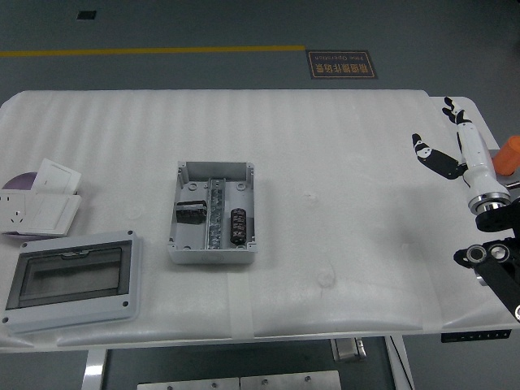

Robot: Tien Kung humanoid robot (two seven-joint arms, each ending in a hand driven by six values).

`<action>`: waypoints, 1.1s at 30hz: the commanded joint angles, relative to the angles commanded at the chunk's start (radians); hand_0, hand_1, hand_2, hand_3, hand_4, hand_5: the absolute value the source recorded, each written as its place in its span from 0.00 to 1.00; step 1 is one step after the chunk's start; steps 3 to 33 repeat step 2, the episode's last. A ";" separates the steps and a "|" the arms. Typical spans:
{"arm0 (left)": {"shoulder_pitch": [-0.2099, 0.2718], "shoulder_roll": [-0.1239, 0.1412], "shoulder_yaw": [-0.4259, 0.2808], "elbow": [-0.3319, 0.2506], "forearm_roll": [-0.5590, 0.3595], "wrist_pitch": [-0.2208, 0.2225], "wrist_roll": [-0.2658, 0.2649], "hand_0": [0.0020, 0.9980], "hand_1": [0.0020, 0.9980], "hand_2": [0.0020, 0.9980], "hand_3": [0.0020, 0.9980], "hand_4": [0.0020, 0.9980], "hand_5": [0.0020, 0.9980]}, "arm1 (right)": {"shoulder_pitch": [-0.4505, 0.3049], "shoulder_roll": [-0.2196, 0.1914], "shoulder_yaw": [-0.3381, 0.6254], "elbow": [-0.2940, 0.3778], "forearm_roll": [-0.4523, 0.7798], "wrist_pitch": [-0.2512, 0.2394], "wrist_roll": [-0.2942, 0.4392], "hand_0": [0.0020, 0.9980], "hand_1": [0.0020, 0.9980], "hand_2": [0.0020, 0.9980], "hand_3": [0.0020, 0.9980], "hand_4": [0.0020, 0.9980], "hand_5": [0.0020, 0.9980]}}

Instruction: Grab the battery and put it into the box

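Right robot hand point(455, 150): above the tabletop's far right edge, fingers spread and relaxed, thumb splayed out to the left, holding nothing and touching nothing.
Right arm: black links enter from the right edge below the hand.
Battery point(237, 225): dark cylinder lying inside the box, in the right compartment, just beside the central metal rail.
Box point(212, 172): grey, open-topped, near the middle of the tabletop point(341, 211); a small dark part sits in its left compartment.
Lid point(71, 279): grey with a clear window, lying at front left, apart from the box.
White socket plates point(36, 203): stacked at the left edge.
Orange object point(508, 154): just right of the hand, at the picture's edge.
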 joint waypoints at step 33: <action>0.000 0.000 0.001 0.000 -0.001 0.000 0.000 0.55 0.64 0.53 0.54 0.45 0.33 | 0.000 0.001 -0.001 -0.001 0.001 0.000 0.001 0.96 0.94 0.93 0.98 0.64 0.29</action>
